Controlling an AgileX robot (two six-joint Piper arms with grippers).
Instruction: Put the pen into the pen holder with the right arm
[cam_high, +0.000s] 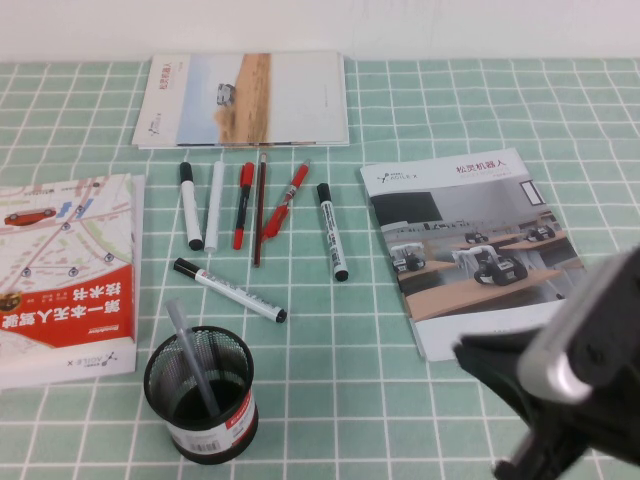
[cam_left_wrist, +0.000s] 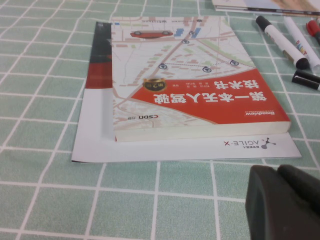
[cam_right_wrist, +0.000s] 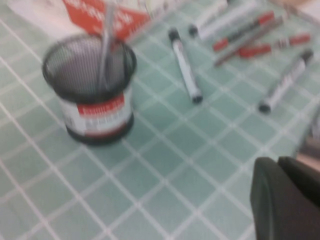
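The slim grey pen (cam_high: 190, 352) stands tilted inside the black wire-mesh pen holder (cam_high: 202, 400), its upper end leaning over the far-left rim. Both show in the right wrist view, the pen (cam_right_wrist: 105, 45) inside the holder (cam_right_wrist: 92, 92). My right gripper (cam_right_wrist: 277, 162) is shut and empty, off to the right of the holder and apart from it. The right arm (cam_high: 570, 370) fills the near right corner of the high view. My left gripper (cam_left_wrist: 277, 170) is shut and empty, low over the cloth near the red-and-white book (cam_left_wrist: 195, 85).
Several markers and pens (cam_high: 255, 215) lie in a row behind the holder, and a white marker with black caps (cam_high: 230, 290) lies just beyond it. A brochure (cam_high: 470, 245) lies at the right, another (cam_high: 245, 100) at the back, and the book (cam_high: 65, 270) at the left.
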